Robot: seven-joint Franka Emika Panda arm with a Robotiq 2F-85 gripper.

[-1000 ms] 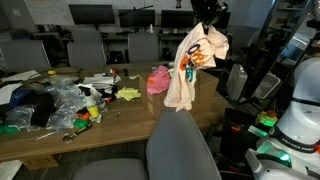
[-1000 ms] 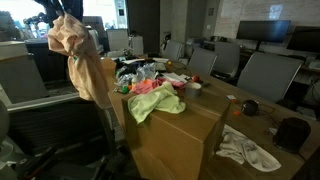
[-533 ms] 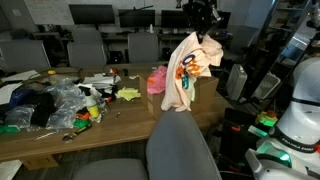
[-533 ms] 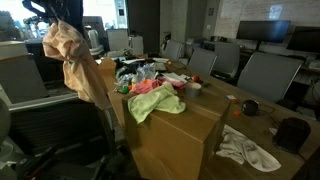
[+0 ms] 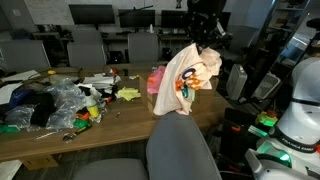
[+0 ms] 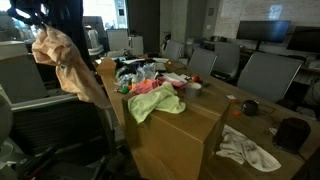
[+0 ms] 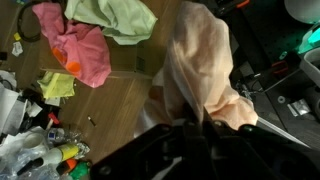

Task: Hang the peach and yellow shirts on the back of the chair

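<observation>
My gripper (image 5: 205, 38) is shut on the top of the peach shirt (image 5: 185, 80), which hangs in the air with its orange-red print showing. It hangs just above and behind the tall rounded back of the grey chair (image 5: 180, 145). In the wrist view the gripper (image 7: 198, 119) pinches the peach shirt (image 7: 205, 70) at its top. The plain yellow-green shirt (image 6: 155, 100) lies on a cardboard box beside the hanging peach shirt (image 6: 65, 65), and also shows in the wrist view (image 7: 125, 18).
A bright pink-red cloth (image 7: 75, 50) lies on the cardboard box next to the yellow-green shirt. Plastic bags and small clutter (image 5: 60, 100) cover the table's far end. Squarer grey office chairs (image 5: 88, 48) and monitors stand behind. A white robot base (image 5: 300, 115) stands close by.
My gripper has carried the peach shirt sideways and lower, closer to the chair's back. It stays shut on the shirt throughout.
</observation>
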